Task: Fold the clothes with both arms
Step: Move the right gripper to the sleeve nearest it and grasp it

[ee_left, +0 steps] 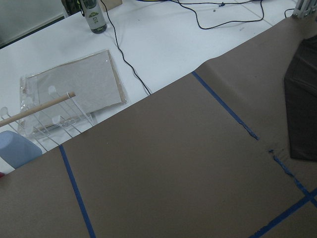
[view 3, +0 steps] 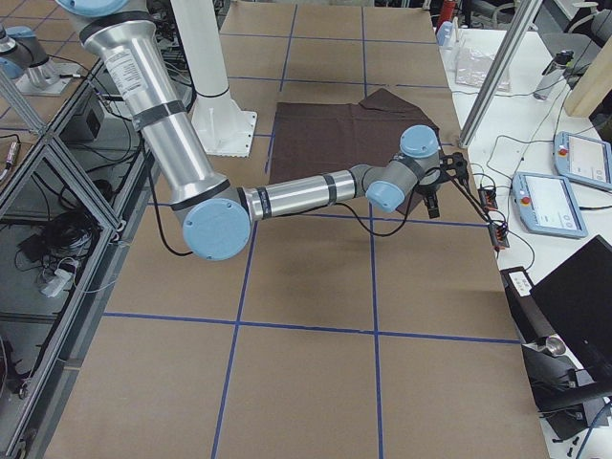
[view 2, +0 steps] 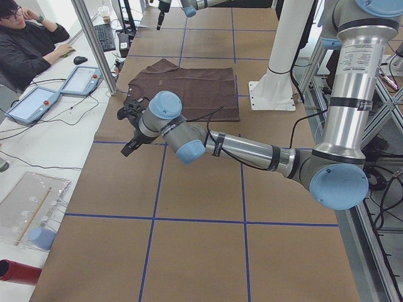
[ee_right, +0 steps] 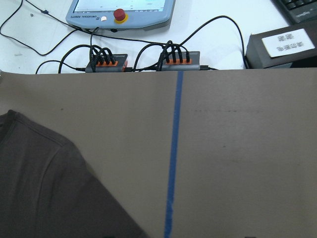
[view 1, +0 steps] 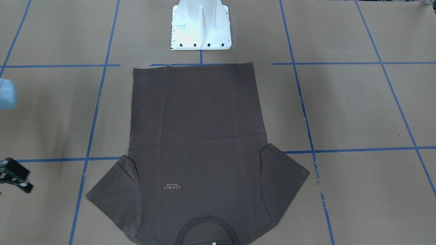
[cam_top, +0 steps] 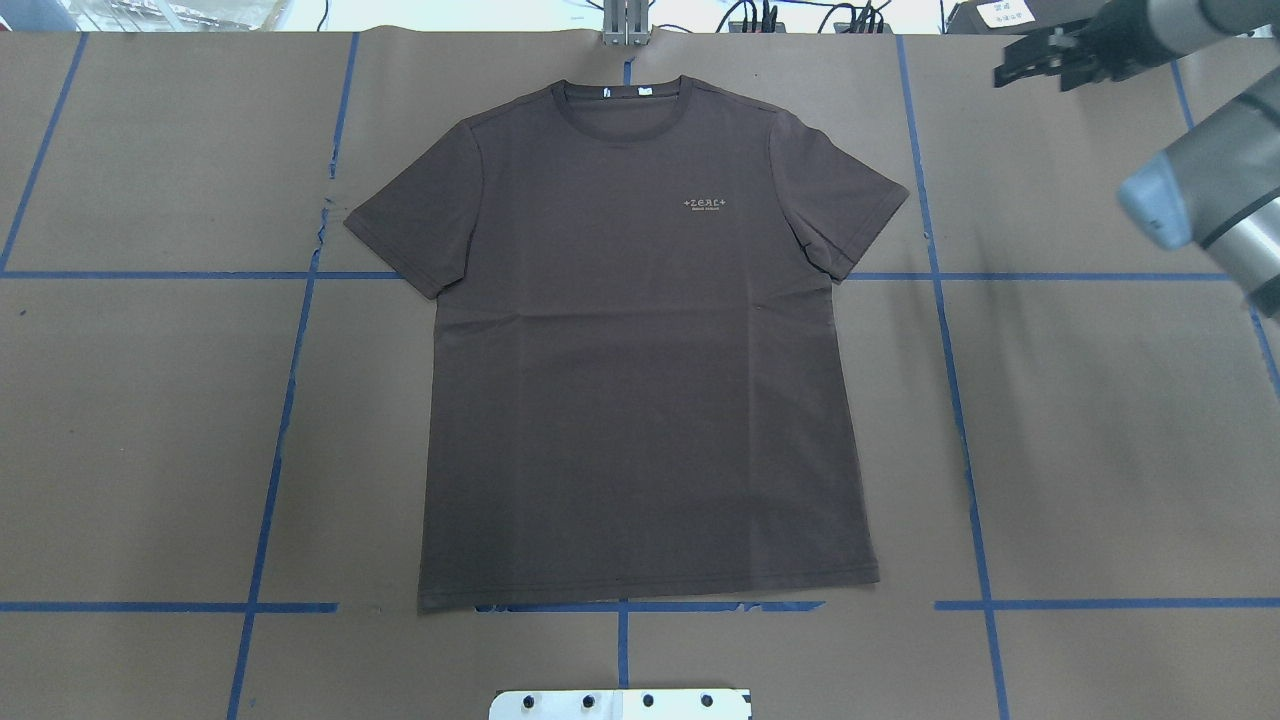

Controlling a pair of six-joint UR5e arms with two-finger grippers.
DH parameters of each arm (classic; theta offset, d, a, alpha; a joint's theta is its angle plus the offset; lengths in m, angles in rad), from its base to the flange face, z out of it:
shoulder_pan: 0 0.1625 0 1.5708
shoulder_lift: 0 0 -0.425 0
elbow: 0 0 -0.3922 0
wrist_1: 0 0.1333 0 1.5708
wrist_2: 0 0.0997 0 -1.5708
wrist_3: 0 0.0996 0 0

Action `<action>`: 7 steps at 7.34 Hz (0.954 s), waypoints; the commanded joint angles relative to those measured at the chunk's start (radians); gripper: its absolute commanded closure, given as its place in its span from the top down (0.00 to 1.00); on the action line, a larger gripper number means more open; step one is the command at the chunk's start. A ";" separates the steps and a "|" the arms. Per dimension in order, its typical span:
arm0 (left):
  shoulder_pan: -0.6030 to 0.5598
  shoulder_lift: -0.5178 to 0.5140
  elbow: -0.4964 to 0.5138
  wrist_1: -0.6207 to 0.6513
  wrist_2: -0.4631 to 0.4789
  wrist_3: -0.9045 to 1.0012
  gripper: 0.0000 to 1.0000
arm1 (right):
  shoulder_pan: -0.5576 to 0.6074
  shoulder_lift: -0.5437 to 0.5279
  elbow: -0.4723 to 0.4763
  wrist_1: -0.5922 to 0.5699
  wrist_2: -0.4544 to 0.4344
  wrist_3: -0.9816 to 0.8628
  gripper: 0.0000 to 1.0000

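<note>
Brown-papered table (cam_top: 1100, 420): we see T-shirt (cam_top: 640, 380) flat, front up. Left gripper (view 2: 129, 135), right gripper (cam_top: 1012, 62) well apart from it; both open.

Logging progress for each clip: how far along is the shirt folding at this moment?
Done: nothing is folded. The T-shirt lies flat, logo side up and fully spread, with no fold in it. In hand: nothing. The right gripper hangs clear of the shirt on one side and the left gripper on the other, and neither touches the fabric. Left: every fold, starting with the first grasp.
</note>
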 commanded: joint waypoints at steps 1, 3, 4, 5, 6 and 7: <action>0.005 0.000 0.000 -0.004 0.000 -0.004 1.00 | -0.153 0.051 -0.013 0.013 -0.181 0.163 0.73; 0.007 0.000 0.000 -0.004 -0.002 -0.002 1.00 | -0.213 0.075 -0.094 0.034 -0.274 0.168 0.63; 0.008 0.001 0.000 -0.004 -0.002 -0.002 1.00 | -0.216 0.077 -0.159 0.107 -0.274 0.168 0.61; 0.008 0.001 -0.001 -0.004 -0.002 -0.001 1.00 | -0.219 0.079 -0.183 0.132 -0.277 0.165 0.59; 0.008 0.001 0.000 -0.004 -0.002 -0.001 1.00 | -0.232 0.074 -0.185 0.129 -0.295 0.162 0.59; 0.008 0.001 0.000 -0.004 0.000 -0.001 1.00 | -0.242 0.068 -0.185 0.129 -0.317 0.160 0.59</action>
